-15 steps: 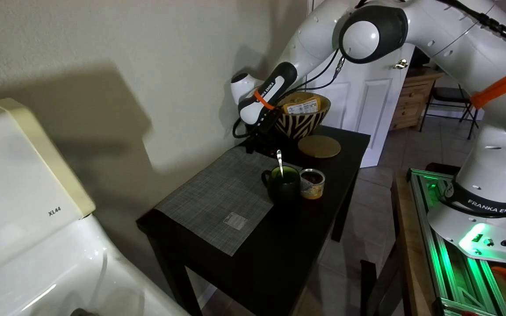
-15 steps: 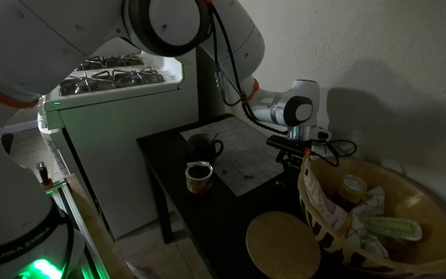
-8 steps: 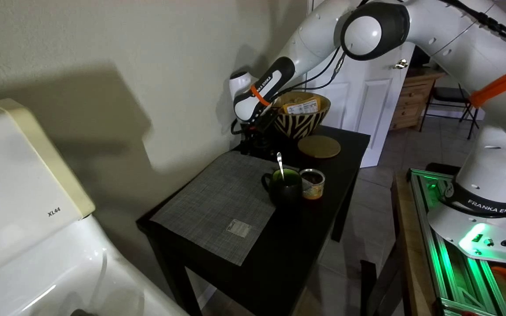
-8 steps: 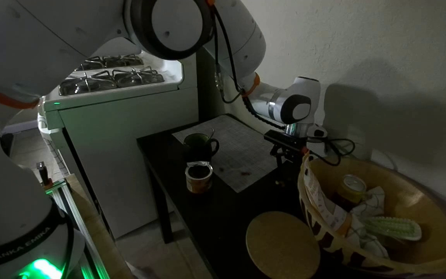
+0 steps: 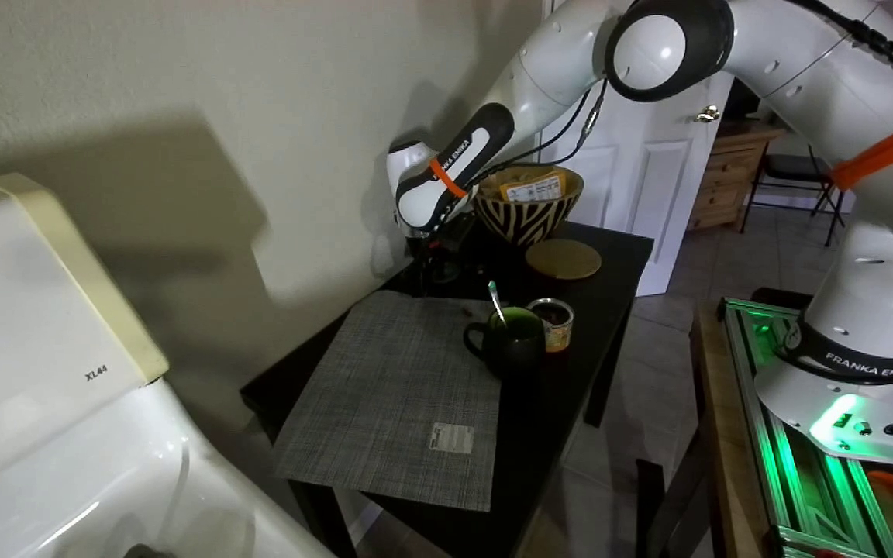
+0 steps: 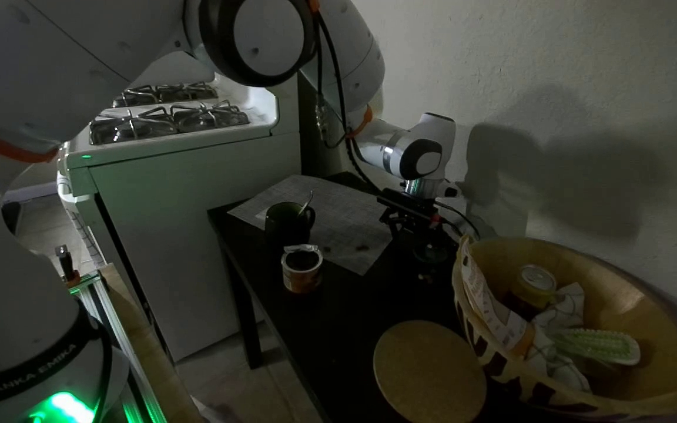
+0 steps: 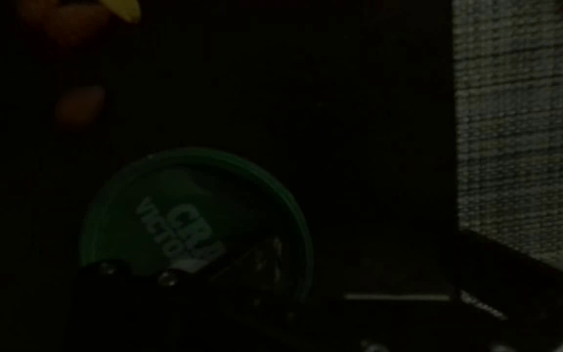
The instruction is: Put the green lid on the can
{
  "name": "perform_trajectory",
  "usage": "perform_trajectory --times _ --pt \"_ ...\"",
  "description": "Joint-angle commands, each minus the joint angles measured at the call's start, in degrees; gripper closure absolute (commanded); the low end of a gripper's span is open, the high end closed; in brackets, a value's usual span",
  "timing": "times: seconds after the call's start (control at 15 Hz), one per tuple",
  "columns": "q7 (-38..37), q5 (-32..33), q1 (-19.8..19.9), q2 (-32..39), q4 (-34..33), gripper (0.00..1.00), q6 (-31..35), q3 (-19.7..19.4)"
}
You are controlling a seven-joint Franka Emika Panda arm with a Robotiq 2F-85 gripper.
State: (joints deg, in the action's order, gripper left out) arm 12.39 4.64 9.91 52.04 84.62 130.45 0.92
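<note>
The green lid (image 7: 174, 195), round with white lettering, lies on the dark table in the dim wrist view. It shows faintly in an exterior view (image 6: 431, 252), close to the basket. My gripper (image 7: 362, 266) is open, low over the table; one finger overlaps the lid's lower right part, the other is beside the placemat's corner. Nothing shows between the fingers. Whether the finger touches the lid I cannot tell. The can (image 6: 302, 276), small and open with peeled foil at its rim, stands upright beside the mug; it also shows in an exterior view (image 5: 553, 322).
The dark mug (image 5: 515, 345) with a spoon stands between the can and the grey placemat (image 5: 392, 403), whose end overhangs the table edge. A zebra-patterned basket (image 6: 550, 399), a round tan board (image 6: 429, 373) and small orange-brown bits (image 7: 80, 106) are near the gripper. The wall (image 5: 315, 194) is close behind.
My gripper has moved towards the stove, away from the basket, and lower. The placemat has slid and turned towards the stove, past the table edge. The mug has shifted slightly the same way.
</note>
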Motion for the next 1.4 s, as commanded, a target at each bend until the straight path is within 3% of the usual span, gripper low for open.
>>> perform_trajectory --times 0.0,0.6,0.67,0.73,0.8,1.33 --pt "-3.3 0.7 -2.5 -3.0 8.0 0.00 6.1 -2.6" --pt "-10.0 4.1 -7.5 -13.3 27.8 0.00 25.7 -8.8" --pt "-10.2 5.2 -8.3 -13.8 28.8 0.25 27.4 -9.8" --pt "-10.2 6.5 -9.0 -14.1 29.6 0.26 28.7 -10.9" --pt "-9.6 7.2 -9.1 -14.5 30.2 0.34 29.5 -11.2" --pt "0.1 4.4 -0.7 -15.7 31.0 0.95 31.1 -4.2"
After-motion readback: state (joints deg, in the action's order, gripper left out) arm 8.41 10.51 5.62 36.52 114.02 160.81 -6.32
